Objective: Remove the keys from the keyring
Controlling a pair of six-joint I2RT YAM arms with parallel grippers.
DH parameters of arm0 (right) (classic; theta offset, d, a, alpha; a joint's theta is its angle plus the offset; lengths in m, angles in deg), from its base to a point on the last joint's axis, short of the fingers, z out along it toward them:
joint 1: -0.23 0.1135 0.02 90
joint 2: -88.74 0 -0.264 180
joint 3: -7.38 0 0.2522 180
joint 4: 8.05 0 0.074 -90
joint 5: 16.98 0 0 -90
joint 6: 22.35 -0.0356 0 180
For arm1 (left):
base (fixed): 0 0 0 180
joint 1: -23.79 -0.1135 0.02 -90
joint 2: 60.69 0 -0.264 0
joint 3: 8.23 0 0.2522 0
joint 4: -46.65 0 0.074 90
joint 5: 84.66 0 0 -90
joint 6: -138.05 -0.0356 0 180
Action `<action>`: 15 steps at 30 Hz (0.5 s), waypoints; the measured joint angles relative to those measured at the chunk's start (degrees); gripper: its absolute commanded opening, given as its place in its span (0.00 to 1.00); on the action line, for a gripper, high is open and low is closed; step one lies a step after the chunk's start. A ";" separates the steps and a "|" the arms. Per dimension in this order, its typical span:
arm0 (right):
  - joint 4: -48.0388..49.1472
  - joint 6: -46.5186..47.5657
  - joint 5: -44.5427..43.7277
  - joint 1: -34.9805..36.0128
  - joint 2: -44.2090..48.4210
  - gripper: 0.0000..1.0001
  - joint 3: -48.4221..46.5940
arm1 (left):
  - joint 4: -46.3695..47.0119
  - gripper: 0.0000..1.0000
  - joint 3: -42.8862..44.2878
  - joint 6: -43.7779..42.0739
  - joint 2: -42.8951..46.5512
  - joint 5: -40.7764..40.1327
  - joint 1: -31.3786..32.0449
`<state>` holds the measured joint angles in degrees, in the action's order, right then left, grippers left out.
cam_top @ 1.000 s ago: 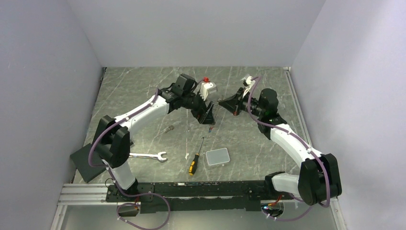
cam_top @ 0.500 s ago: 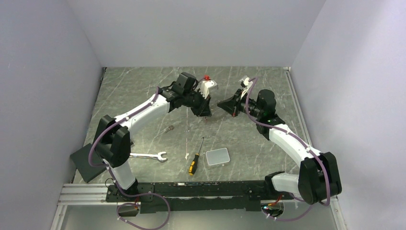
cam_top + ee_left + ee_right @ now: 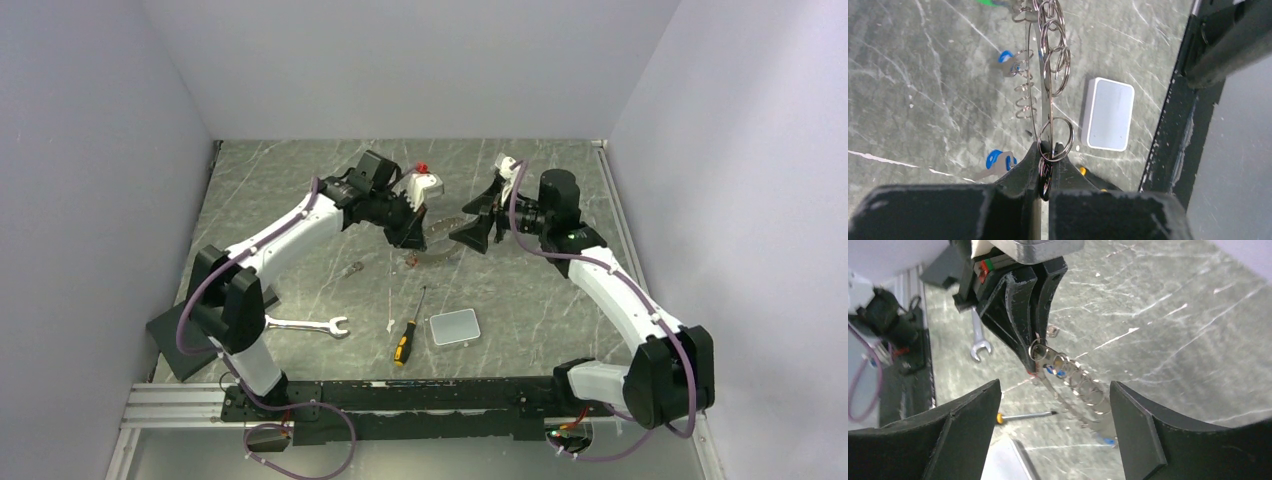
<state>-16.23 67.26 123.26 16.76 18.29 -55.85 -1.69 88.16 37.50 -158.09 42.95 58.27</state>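
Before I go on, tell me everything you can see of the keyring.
The keyring is a thin metal loop, seen edge-on, pinched at one end in the shut left tool and slanting down from it. Along it hang small split rings and blue-tagged keys. The open right tool flanks it without touching.

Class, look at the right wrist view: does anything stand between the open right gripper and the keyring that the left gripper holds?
Nothing visible does. The keyring hangs in open air from the shut left gripper, straight ahead of the right gripper, whose jaws stand wide apart on either side of it.
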 measured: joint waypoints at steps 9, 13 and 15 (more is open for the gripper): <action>-25.14 28.17 5.60 0.70 1.09 0.85 -11.67 | -9.05 0.00 3.34 -6.21 2.03 5.77 0.00; -33.44 37.24 5.09 3.30 1.03 0.84 -14.34 | -12.07 0.00 4.61 -8.11 2.03 9.05 0.00; -35.69 39.58 5.09 4.37 1.03 0.85 -14.53 | -12.28 0.00 4.33 -8.63 2.25 10.21 0.00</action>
<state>-51.92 106.85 128.35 21.13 19.31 -70.39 -13.98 92.49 28.87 -155.84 53.15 58.27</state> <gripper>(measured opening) 0.848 0.061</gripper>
